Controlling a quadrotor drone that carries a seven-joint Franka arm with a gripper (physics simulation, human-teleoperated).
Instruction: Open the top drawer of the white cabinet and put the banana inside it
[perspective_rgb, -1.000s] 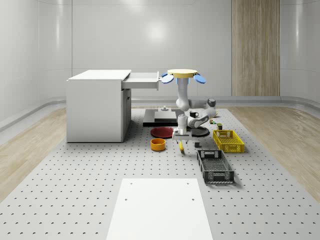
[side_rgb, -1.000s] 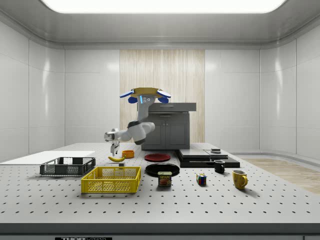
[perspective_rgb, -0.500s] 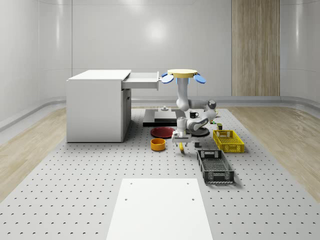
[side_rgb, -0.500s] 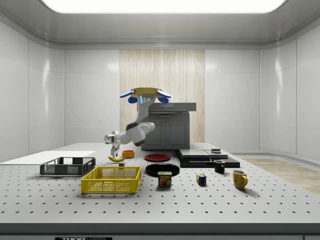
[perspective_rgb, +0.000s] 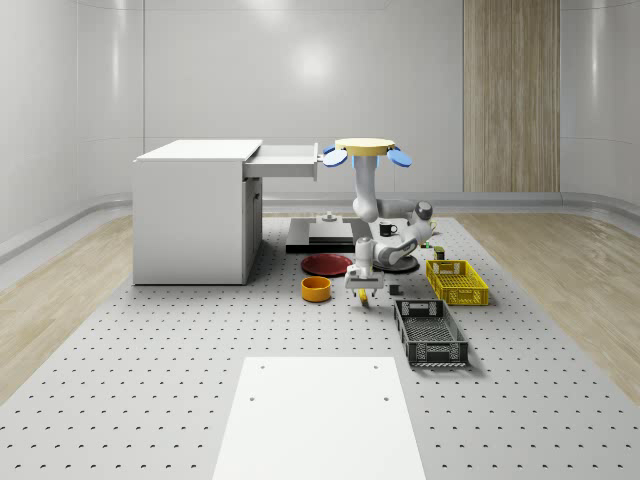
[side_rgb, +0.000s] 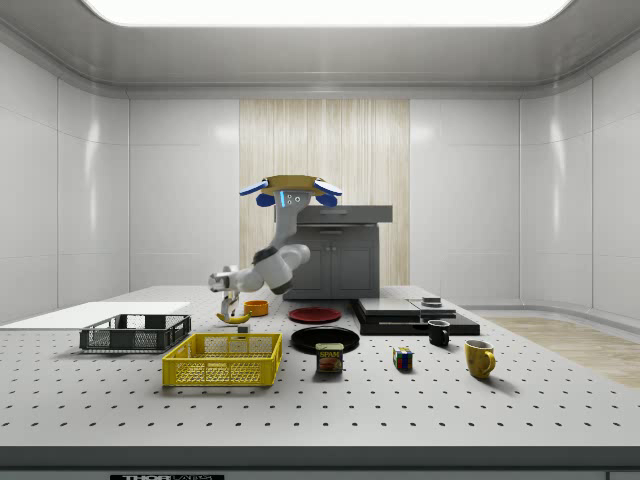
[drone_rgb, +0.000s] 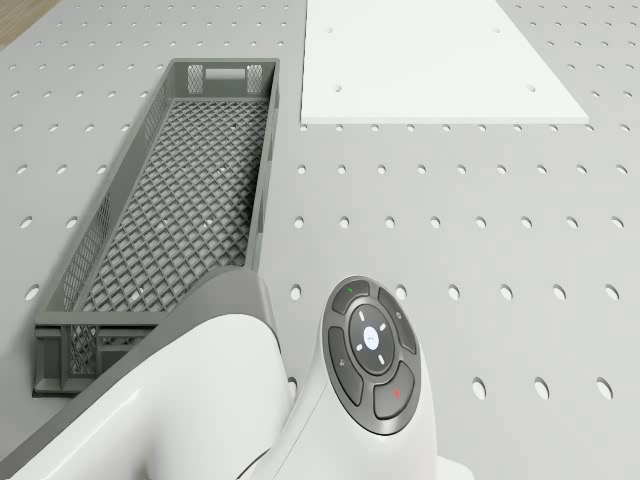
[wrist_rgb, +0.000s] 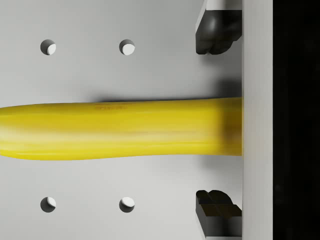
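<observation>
The yellow banana (wrist_rgb: 120, 130) lies on the perforated table, and my gripper (wrist_rgb: 216, 125) is open just above it. One black fingertip (wrist_rgb: 214, 30) stands on each side of the fruit, both apart from it. In the whole-scene view the gripper (perspective_rgb: 364, 290) hangs low over the banana (perspective_rgb: 362, 299), right of the orange bowl (perspective_rgb: 316, 289). The drone (perspective_rgb: 365, 150) hovers beside the white cabinet (perspective_rgb: 195, 215), whose top drawer (perspective_rgb: 287, 160) is pulled out. From the side, the gripper (side_rgb: 232, 306) sits right over the banana (side_rgb: 238, 319).
A black mesh crate (perspective_rgb: 430, 333) and a yellow crate (perspective_rgb: 456, 281) stand right of the banana. A red plate (perspective_rgb: 326, 264) and a black plate lie behind it. A white sheet (drone_rgb: 430, 60) covers the table's front. Cups, a can and a cube stand by the yellow crate (side_rgb: 222, 358).
The arm has lowered the gripper closer to the banana and the table. The drone has held its place, and the banana has not moved.
</observation>
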